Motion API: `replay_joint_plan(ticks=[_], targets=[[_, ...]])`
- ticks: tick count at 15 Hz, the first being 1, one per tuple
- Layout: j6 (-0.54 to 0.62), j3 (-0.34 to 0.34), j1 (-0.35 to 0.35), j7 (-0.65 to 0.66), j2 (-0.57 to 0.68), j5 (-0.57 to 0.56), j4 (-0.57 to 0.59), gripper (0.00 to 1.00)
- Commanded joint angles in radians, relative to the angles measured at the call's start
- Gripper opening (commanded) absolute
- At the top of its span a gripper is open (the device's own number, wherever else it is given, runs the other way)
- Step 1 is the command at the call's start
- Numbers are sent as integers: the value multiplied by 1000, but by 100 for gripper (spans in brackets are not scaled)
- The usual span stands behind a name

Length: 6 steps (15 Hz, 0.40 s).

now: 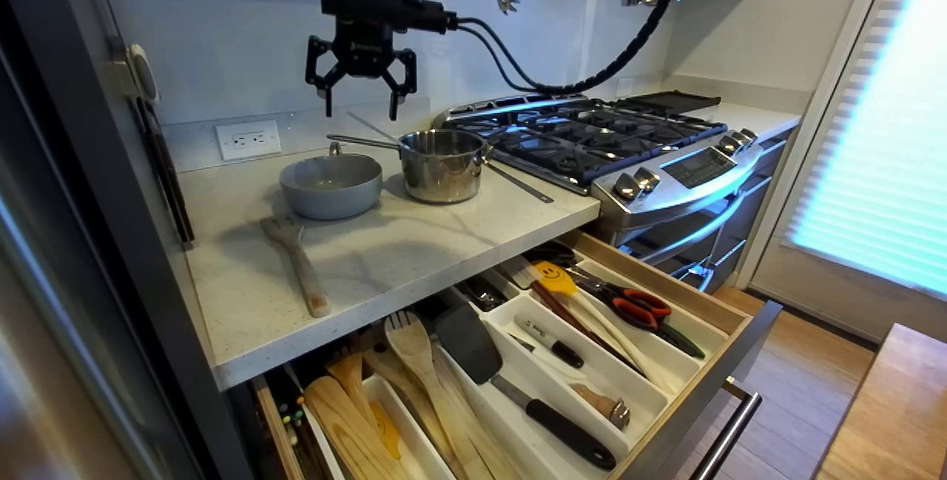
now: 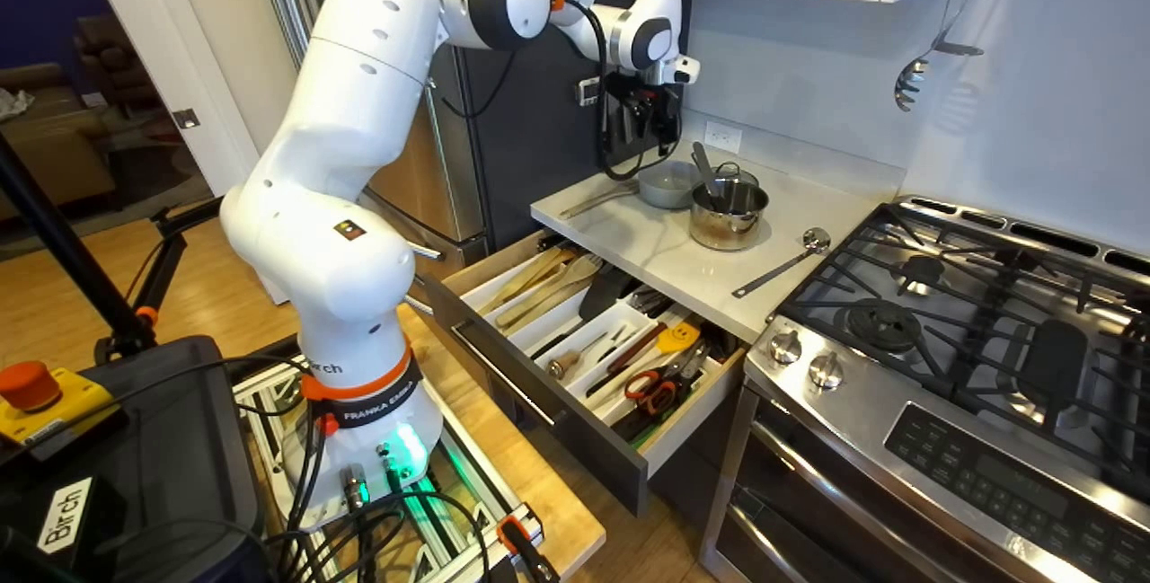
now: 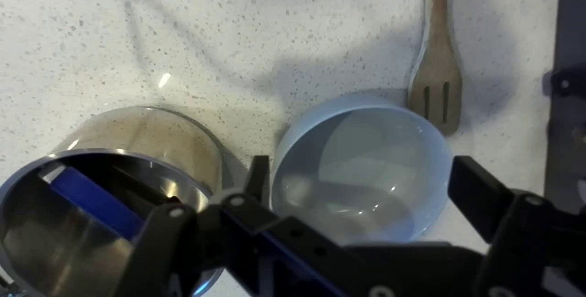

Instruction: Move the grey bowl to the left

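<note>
The grey bowl (image 1: 331, 188) stands upright on the pale counter, beside the steel pot (image 1: 442, 178). The bowl also shows in an exterior view (image 2: 667, 188) and in the wrist view (image 3: 361, 137). It looks empty inside. My gripper (image 1: 361, 108) is open and empty, in the air above the bowl. In the wrist view, the gripper's fingers (image 3: 359, 169) appear on either side of the bowl's rim. In an exterior view the gripper (image 2: 663, 129) is small and dark, and its fingers are hard to make out.
A wooden spatula (image 1: 300, 265) lies near the bowl. The pot (image 3: 137, 132) holds a long utensil, and a metal spoon (image 2: 782, 261) lies beyond it. A dark tall panel (image 1: 140, 258) borders the counter, opposite the stove (image 1: 592, 132). An open utensil drawer (image 2: 575, 426) juts out below.
</note>
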Motion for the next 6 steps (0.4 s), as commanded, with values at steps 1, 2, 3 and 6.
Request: replay_joint_plan(ticks=[1,2,3,6], targets=[[-15,66,-52,-201,-194,24,-242,100],[-21,79,-62,-256,-236,25,-291,100],[-31,87,-68,-306,-277,19,-338,100],[8,82,-72,-337,-403,-1,-487,100]])
